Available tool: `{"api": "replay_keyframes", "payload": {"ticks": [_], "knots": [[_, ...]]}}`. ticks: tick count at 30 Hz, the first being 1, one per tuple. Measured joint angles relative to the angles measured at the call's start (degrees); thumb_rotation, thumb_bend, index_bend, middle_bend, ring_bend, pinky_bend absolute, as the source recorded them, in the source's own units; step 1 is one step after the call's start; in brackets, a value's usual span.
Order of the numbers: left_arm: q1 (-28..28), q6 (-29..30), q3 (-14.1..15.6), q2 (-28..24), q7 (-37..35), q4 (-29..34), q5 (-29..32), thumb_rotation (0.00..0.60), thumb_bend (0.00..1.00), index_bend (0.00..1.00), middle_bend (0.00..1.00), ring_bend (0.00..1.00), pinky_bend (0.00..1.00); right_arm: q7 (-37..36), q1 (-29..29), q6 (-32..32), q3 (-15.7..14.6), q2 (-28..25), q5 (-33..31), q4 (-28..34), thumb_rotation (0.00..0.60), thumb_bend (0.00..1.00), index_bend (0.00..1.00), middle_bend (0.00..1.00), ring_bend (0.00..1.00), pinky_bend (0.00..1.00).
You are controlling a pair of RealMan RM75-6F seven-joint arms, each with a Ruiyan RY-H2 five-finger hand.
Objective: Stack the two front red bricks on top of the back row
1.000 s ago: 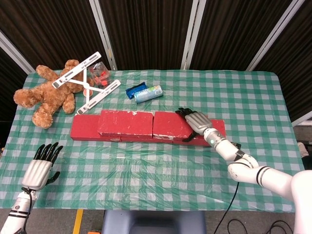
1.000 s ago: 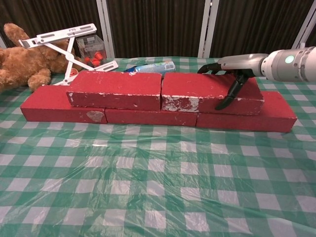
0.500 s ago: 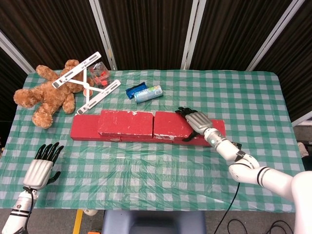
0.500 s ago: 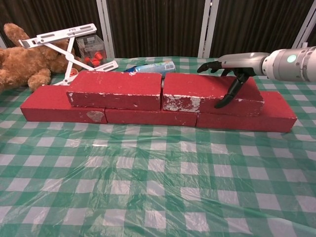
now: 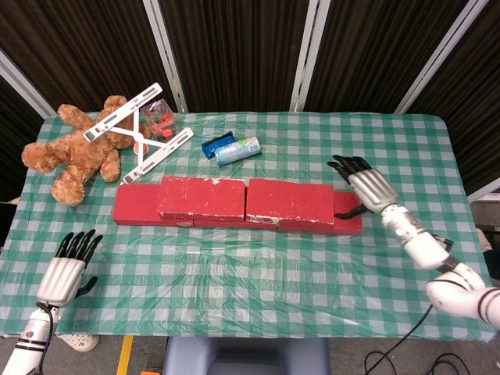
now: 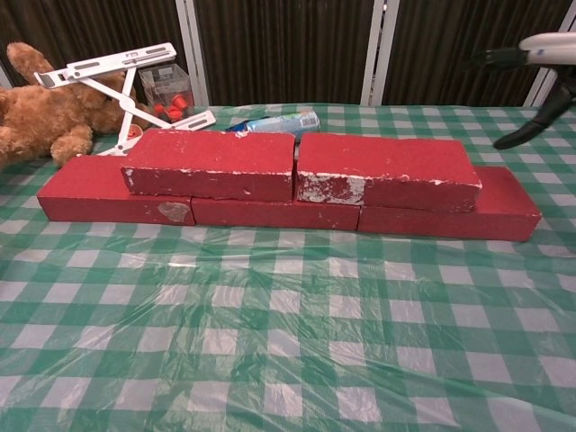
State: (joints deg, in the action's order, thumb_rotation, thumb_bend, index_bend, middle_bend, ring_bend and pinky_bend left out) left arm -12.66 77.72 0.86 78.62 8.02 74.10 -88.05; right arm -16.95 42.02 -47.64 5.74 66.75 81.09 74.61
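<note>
Two red bricks lie end to end on top of a lower row of red bricks (image 5: 133, 208) (image 6: 83, 194): the left upper brick (image 5: 201, 195) (image 6: 211, 163) and the right upper brick (image 5: 291, 201) (image 6: 387, 171). My right hand (image 5: 366, 188) (image 6: 538, 56) hovers just right of the stack's right end, fingers spread, holding nothing and clear of the bricks. At the table's near left corner my left hand (image 5: 66, 270) is open and empty; it shows only in the head view.
Behind the stack lie a blue packet with a can (image 5: 233, 148) (image 6: 275, 121), a white folding stand (image 5: 142, 131) (image 6: 108, 65) over a clear box of red pieces (image 5: 160, 117), and a brown teddy bear (image 5: 74, 152) (image 6: 43, 119) at the back left. A green checked cloth (image 5: 250, 266) covers the table.
My right hand has let go of the right upper brick and drawn away to the right and upward. The brick stays on the lower row. The left hand has barely shifted.
</note>
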Motion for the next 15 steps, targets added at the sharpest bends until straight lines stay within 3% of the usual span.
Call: {"api": "replay_keyframes", "payload": {"ticks": [2, 6, 15], "knots": [[0.0, 0.0, 0.0, 0.0, 0.2, 0.1, -0.2, 0.600, 0.29, 0.00, 0.00, 0.00, 0.03, -0.5, -1.9, -1.0, -1.7, -1.5, 1.0, -0.8, 0.432, 0.23, 0.26, 0.00, 0.00, 0.05], [-0.1, 0.0, 0.1, 0.1, 0.3, 0.2, -0.2, 0.600, 0.29, 0.00, 0.00, 0.00, 0.03, -0.9, -3.2, -1.7, -3.0, -1.9, 2.0, -2.2, 0.410, 0.30, 0.30, 0.00, 0.00, 0.01], [0.0, 0.0, 0.1, 0.2, 0.7, 0.2, -0.2, 0.600, 0.29, 0.00, 0.00, 0.00, 0.03, -1.9, -3.7, 2.2, -5.7, 2.4, 3.0, -8.0, 0.391, 0.31, 0.24, 0.00, 0.00, 0.00]]}}
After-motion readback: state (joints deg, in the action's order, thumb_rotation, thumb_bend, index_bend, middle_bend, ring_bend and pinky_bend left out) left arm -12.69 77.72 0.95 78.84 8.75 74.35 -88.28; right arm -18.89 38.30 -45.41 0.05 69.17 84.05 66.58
